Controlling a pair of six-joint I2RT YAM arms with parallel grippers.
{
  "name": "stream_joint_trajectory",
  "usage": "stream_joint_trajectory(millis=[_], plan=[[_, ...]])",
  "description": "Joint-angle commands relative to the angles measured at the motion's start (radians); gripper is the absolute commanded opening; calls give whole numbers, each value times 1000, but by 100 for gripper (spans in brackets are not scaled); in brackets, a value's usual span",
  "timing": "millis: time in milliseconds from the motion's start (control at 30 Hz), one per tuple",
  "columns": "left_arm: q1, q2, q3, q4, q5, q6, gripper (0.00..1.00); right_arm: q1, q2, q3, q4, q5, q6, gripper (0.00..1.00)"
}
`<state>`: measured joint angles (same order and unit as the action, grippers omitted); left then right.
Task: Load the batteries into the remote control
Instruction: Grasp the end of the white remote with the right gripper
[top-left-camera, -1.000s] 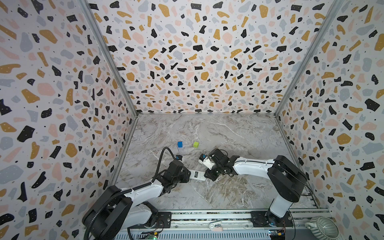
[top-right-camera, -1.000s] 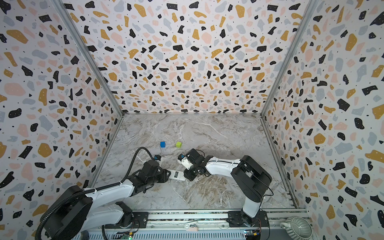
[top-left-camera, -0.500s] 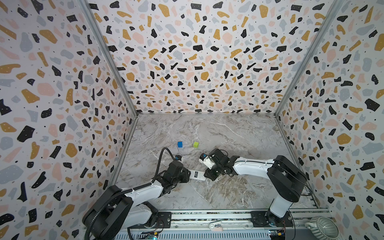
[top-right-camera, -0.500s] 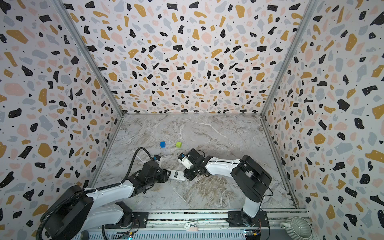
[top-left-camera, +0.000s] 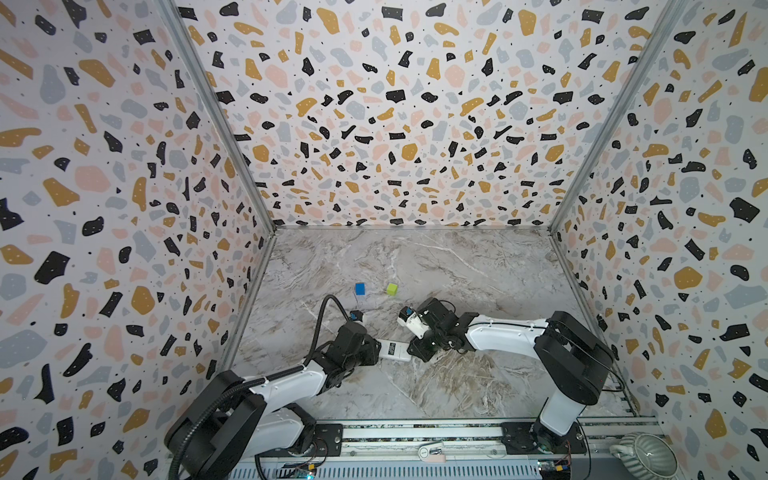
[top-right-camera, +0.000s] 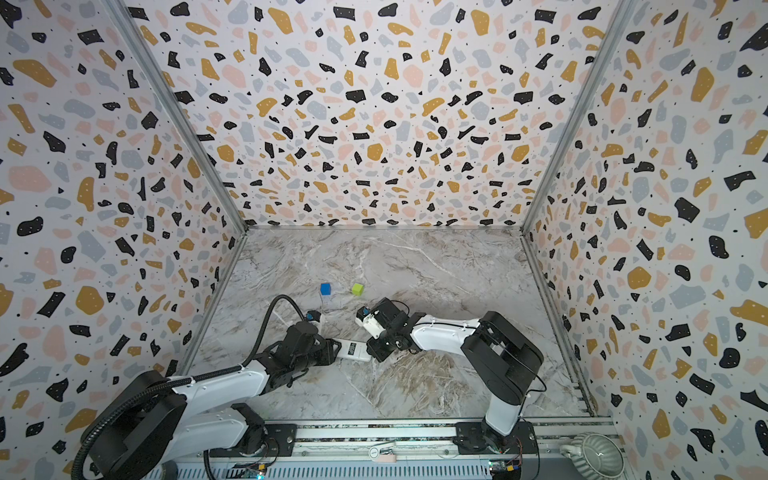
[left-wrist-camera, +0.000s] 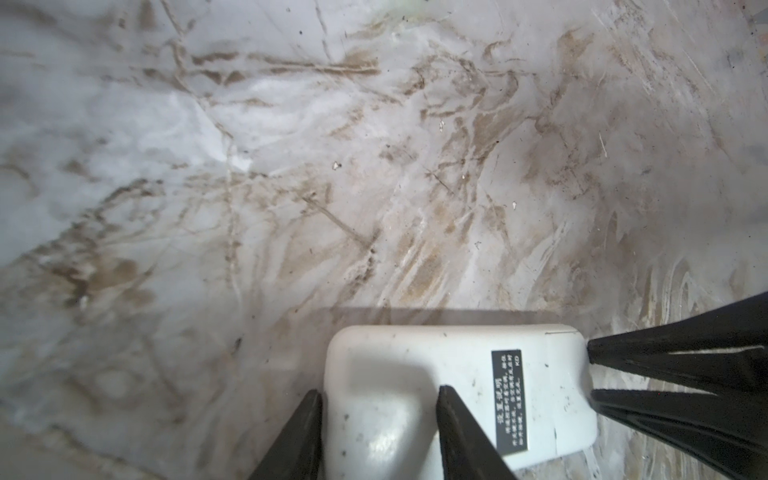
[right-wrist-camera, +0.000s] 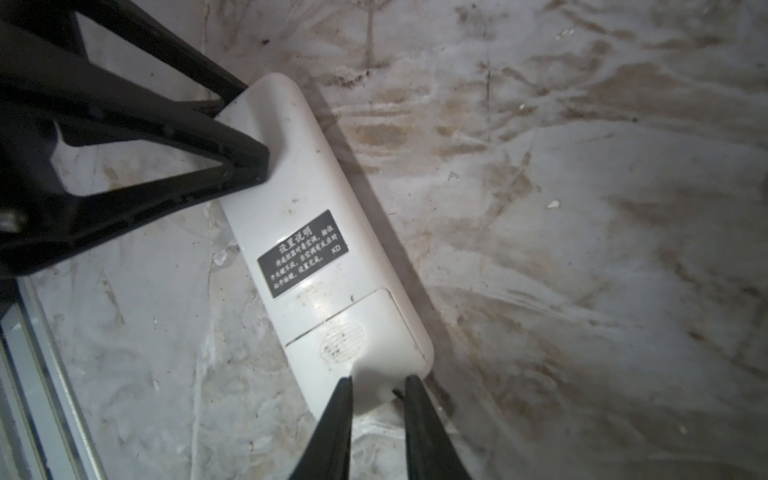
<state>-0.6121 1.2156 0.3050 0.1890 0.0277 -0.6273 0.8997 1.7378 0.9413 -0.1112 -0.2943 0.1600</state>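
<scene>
Between the black fingers of the left gripper (left-wrist-camera: 378, 390): one end of the oblong white plastic remote control (right-wrist-camera: 316, 187); fingers apart, one tip beside that end, the other over the plain back; whether they clamp it cannot be told; at the opposite end, right gripper (right-wrist-camera: 378, 380): fingers narrowly apart, both tips touching the remote control's edge by the white battery cover (right-wrist-camera: 361, 328); pinched or merely touched, cannot tell. Said remote control lies flat, back upward, cover shut, small black printed label (right-wrist-camera: 302, 253) mid-back; position: front half of the grey-veined marble table (top-left-camera: 457, 270), roughly midway between left and right edges; nearer the table's middle, well apart: small blue cube (top-left-camera: 360, 288) and small yellow-green cube (top-left-camera: 391, 289), side by side, not touching.
</scene>
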Motion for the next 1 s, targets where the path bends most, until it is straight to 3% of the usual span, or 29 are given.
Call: stream_joint_trajectory(millis=[0,567,967], plan=[[-20,19,-26,-39,37,1,46,61,55,-30,91,-70,0,26],[-18,-8,16,-116,-47,11,46,38,-85,-49,-16,78,-63,40],[-18,13,47,-131,-46,18,45,28,-180,-67,-49,90,-98,46]])
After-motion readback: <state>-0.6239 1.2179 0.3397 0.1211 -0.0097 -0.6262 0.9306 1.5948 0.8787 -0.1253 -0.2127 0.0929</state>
